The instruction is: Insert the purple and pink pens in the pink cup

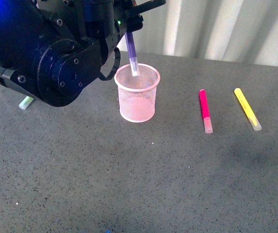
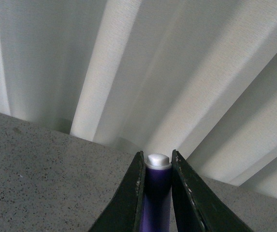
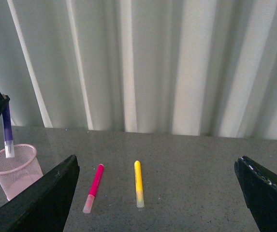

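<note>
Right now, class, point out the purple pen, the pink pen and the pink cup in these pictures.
purple pen (image 1: 131,51), front view, on the middle of its purple barrel.
pink pen (image 1: 204,106), front view, on its magenta barrel.
pink cup (image 1: 137,104), front view, on its mesh wall.

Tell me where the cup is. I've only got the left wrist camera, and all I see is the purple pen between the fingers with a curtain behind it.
Observer: The pink cup is directly under the purple pen. In the front view the pen's clear lower end sits just inside the rim.
Operator: Is the pen straight?
Observer: Nearly upright, with its top tilted slightly left in the front view.
Operator: And the pink pen?
Observer: The pink pen lies flat on the table, to the right of the cup and apart from it. A yellow marker lies further right.
</note>
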### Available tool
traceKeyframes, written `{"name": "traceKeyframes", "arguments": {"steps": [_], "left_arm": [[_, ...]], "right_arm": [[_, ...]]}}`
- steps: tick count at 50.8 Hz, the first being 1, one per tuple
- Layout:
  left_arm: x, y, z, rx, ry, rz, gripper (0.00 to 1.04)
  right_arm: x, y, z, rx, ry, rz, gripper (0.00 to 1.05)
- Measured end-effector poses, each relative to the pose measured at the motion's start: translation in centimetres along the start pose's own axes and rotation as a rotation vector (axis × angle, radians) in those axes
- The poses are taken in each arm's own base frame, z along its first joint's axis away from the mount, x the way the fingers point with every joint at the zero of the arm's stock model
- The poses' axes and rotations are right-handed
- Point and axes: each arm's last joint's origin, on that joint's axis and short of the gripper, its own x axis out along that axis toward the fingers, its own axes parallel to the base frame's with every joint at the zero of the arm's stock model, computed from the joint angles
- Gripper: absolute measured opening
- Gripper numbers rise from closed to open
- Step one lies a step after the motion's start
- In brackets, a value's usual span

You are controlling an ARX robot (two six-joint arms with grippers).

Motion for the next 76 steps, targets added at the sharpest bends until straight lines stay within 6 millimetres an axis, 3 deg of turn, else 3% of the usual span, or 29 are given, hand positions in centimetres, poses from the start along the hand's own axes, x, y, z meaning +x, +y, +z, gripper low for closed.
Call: {"name": "traceKeyframes", "arguments": {"steps": [11,16,30,36,43,49,71,76], "left_arm": [[-0.1,0.2,-0.9,0.002,0.014,0.0,0.13],[-0.2,0.0,-0.9,0.003,0.008,-0.011,0.34],[-0.8,0.2,-1.0,0.004,0.03,-0.019,0.76],[-2.2,0.4,0.8,-0.018,0.066,-0.03,1.0],[-5.2,1.3,4.4,-0.049,0.065,-0.075,0.98],[-7.9,2.8,5.9,-0.051,0.073,-0.08,0.98],[-19.6,11.2,8.0,-0.069,0.098,0.07,0.98],[-22.7,12.4,8.8,0.153,0.007,0.088,0.77]], "right_arm": [[0.0,0.0,0.0,0.0,0.0,0.0,0.98],[0.0,0.0,0.0,0.0,0.0,0.0,0.98],[0.0,0.0,0.0,0.0,0.0,0.0,0.98],[0.0,0.0,0.0,0.0,0.0,0.0,0.98],[0.0,0.0,0.0,0.0,0.0,0.0,0.98],[0.0,0.0,0.0,0.0,0.0,0.0,0.98],[0.0,0.0,0.0,0.0,0.0,0.0,0.98],[0.0,0.0,0.0,0.0,0.0,0.0,0.98]]}}
